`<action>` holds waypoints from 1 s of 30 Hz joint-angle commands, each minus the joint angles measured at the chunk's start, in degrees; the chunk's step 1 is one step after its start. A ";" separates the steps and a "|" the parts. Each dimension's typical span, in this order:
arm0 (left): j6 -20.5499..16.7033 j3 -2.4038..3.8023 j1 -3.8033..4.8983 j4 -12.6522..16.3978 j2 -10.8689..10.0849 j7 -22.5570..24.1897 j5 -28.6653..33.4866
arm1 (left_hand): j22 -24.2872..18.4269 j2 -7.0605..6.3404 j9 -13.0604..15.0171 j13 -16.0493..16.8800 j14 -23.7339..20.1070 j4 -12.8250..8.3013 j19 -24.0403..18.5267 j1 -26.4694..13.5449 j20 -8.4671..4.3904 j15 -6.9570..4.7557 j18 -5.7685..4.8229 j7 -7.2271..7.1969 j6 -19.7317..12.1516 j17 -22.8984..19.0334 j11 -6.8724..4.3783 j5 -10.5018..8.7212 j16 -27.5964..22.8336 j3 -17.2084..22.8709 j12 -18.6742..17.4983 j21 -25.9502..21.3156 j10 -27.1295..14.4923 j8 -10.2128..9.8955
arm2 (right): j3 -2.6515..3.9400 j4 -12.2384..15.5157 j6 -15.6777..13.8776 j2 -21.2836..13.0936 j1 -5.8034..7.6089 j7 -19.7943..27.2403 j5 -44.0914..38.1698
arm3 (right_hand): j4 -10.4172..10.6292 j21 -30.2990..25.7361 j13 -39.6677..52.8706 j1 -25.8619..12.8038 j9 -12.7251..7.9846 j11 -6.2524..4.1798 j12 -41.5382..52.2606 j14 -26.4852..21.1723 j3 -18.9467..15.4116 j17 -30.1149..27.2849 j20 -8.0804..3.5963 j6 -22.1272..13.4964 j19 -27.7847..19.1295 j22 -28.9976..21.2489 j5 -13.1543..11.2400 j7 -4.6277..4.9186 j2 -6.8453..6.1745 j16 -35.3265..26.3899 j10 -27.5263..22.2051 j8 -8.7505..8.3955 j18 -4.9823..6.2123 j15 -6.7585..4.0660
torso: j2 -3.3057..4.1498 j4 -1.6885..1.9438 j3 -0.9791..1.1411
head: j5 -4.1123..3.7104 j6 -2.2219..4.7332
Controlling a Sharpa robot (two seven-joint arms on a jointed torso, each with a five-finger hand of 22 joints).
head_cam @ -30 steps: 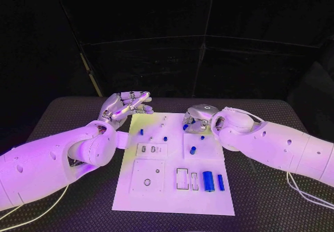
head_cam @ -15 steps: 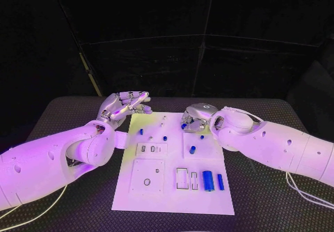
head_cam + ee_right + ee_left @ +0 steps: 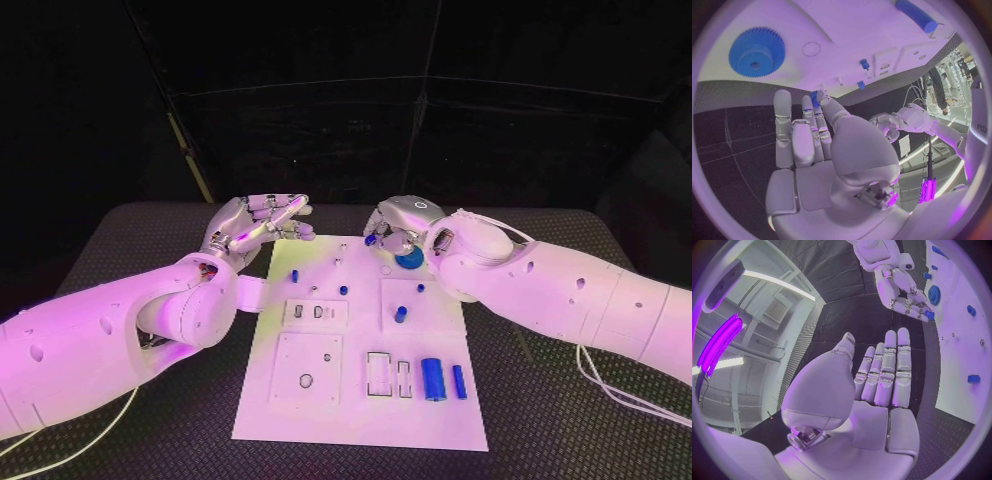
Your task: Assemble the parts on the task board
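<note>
At the far edge of the white rectangular task board (image 3: 361,340), seen from the head camera, the right hand (image 3: 400,225) hovers with a small blue part (image 3: 372,239) pinched at its fingertips, just beside a round blue toothed gear (image 3: 411,258) lying on the board. The left hand (image 3: 260,222) hangs off the board's far left corner, fingers loosely apart and holding nothing, probably parked clear of the work. Blue cylindrical pegs (image 3: 431,377) lie near the board's near right corner, with small blue parts (image 3: 294,273) standing mid-board; open black table surrounds the board.

From the left wrist, that silver hand's fingers (image 3: 889,370) stretch nearly straight over black table, well apart from the board's edge (image 3: 954,340); the other hand (image 3: 907,302) reaches past the gear (image 3: 934,295).

From the right wrist, thumb and fingers (image 3: 820,107) close on the blue part (image 3: 814,96), likely for seating beside the gear (image 3: 756,51). Room there looks ample.
</note>
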 commanded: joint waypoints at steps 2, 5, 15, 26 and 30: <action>0.95 0.07 0.08 0.01 0.12 0.01 -0.32 | 0.05 0.04 -0.06 -0.06 0.21 -0.24 0.37 0.48 -0.01 0.07 0.57 0.20 0.10 0.13 0.32 -0.10 -0.27 -0.06 -0.35 0.22 0.06 -0.25 | 0.01 -2.50 -2.09 2.00 0.54 -0.05 0.13 | 0.19 0.29 -0.04 -0.57 0.19 0.26 -0.38 2.29 0.52 0.14 -0.19 0.96 0.15 0.10 -0.36 -0.48 -0.41 0.41 0.13 -0.31 0.38 -0.38 | 0.09 0.13 -0.05 | -0.11 -0.02; 1.04 0.07 0.10 0.01 0.18 -0.05 -0.32 | 0.05 0.05 -0.07 -0.06 0.21 -0.25 0.37 0.48 -0.01 0.07 0.57 0.21 0.10 0.14 0.32 -0.09 -0.29 -0.07 -0.36 0.21 0.06 -0.27 | 0.01 -4.16 -1.56 3.51 0.86 0.30 0.45 | 0.25 0.33 -0.05 -0.68 0.18 0.29 -0.42 2.28 0.66 0.19 -0.18 0.92 0.12 0.12 -0.43 -0.47 -0.50 0.48 0.07 -0.38 0.38 -0.36 | 0.20 0.41 -0.13 | 0.17 0.09; 1.05 0.11 0.23 0.36 -0.09 -0.13 -0.31 | 0.04 0.06 -0.07 -0.05 0.17 -0.27 0.35 0.48 0.00 0.09 0.56 0.21 0.11 0.17 0.33 -0.09 -0.34 -0.11 -0.41 0.20 0.06 -0.31 | -0.04 -7.58 2.26 7.55 1.75 1.79 1.00 | 0.53 0.64 -0.11 -1.26 0.13 0.35 -0.52 2.28 1.08 0.43 -0.10 0.78 0.12 0.47 -0.52 -0.49 -0.96 0.74 -0.21 -0.60 0.34 -0.28 | 0.84 1.12 -0.47 | -0.01 0.23; 1.05 0.13 0.41 0.42 -0.14 -0.16 -0.31 | 0.04 0.06 -0.07 -0.05 0.17 -0.27 0.35 0.48 0.00 0.09 0.56 0.21 0.11 0.17 0.33 -0.09 -0.34 -0.11 -0.41 0.20 0.06 -0.31 | -0.07 -9.34 6.16 8.86 1.86 1.17 0.38 | 0.77 0.74 -0.11 -1.66 0.13 0.36 -0.49 2.25 1.32 0.42 -0.06 0.76 0.02 0.54 -0.78 -0.51 -1.24 0.83 -0.25 -0.69 0.34 -0.24 | 0.95 1.19 -0.54 | 0.13 -0.11; 1.04 0.14 0.43 0.38 -0.16 -0.17 -0.32 | 0.04 0.06 -0.07 -0.05 0.17 -0.27 0.35 0.48 0.00 0.09 0.56 0.21 0.11 0.17 0.33 -0.09 -0.34 -0.11 -0.41 0.20 0.06 -0.31 | -0.08 -9.58 7.19 9.11 1.86 0.99 0.15 | 0.83 0.73 -0.10 -1.74 0.13 0.36 -0.48 2.25 1.37 0.42 -0.06 0.77 -0.03 0.50 -0.86 -0.52 -1.29 0.85 -0.25 -0.70 0.35 -0.23 | 0.89 1.16 -0.44 | 0.12 -0.27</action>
